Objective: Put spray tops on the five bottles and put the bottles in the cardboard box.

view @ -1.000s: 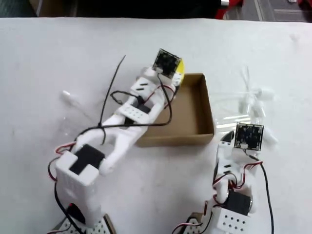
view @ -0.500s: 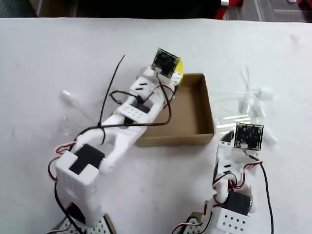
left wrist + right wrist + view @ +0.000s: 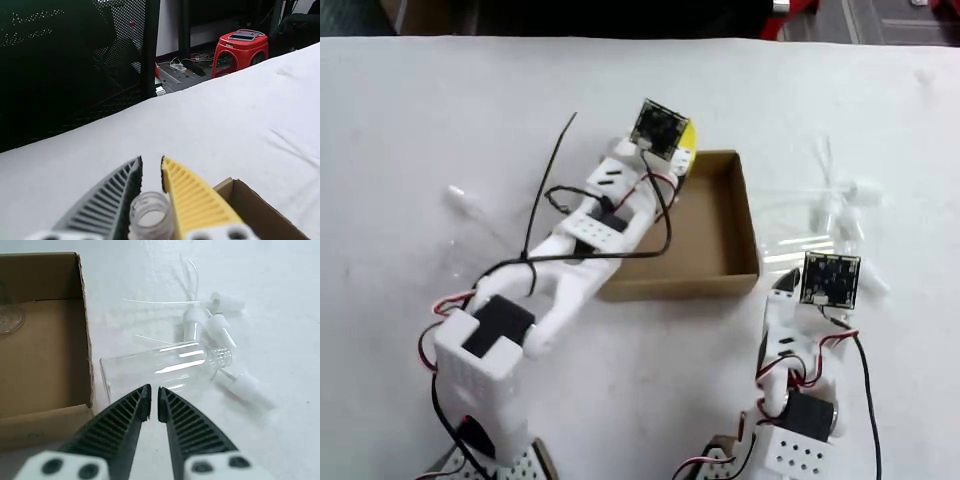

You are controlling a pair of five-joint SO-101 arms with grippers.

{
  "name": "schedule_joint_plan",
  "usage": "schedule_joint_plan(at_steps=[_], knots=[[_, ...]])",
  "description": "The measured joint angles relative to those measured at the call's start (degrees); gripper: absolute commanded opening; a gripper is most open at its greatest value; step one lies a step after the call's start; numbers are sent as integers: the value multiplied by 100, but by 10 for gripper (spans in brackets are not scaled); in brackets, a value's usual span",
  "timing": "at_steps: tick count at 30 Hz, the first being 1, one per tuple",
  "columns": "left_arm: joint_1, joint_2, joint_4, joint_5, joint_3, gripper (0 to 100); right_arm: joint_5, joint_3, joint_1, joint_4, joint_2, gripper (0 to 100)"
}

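Note:
My left gripper [image 3: 151, 170] is shut on the neck of a clear, open-mouthed bottle [image 3: 150, 216], which it holds upright at the far left corner of the cardboard box [image 3: 705, 225]. The box corner [image 3: 260, 212] lies just beside the yellow finger [image 3: 192, 197]. The right gripper [image 3: 154, 396] is shut and empty, hovering just short of a second clear bottle [image 3: 160, 367] that lies on its side to the right of the box [image 3: 40, 340]. Several white spray tops [image 3: 220, 330] with thin tubes lie beyond that bottle's neck. In the high view they lie at the right [image 3: 840, 205].
Another spray top [image 3: 470, 205] lies alone on the white table at the left. A faint clear round shape [image 3: 10, 317] shows on the box floor. The left arm [image 3: 580, 240] stretches across the box's left side. Beyond the table's far edge stands a red stool [image 3: 240, 47].

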Motion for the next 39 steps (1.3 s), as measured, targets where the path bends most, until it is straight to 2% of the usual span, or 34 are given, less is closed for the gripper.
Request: schedule_joint_plan(at_steps=[6,16,22,32,39], knots=[[-9,0,369,-18,-97,186,0,0,0,0,0,15],[-9,9,967,352,-413,184,0,0,0,0,0,15],[-9,-9,1020,360,-413,184,0,0,0,0,0,15],[-9,-809,1741,360,-413,183,0,0,-176,0,0,15],[-9,-897,1820,360,-413,182,0,0,-193,0,0,15]])
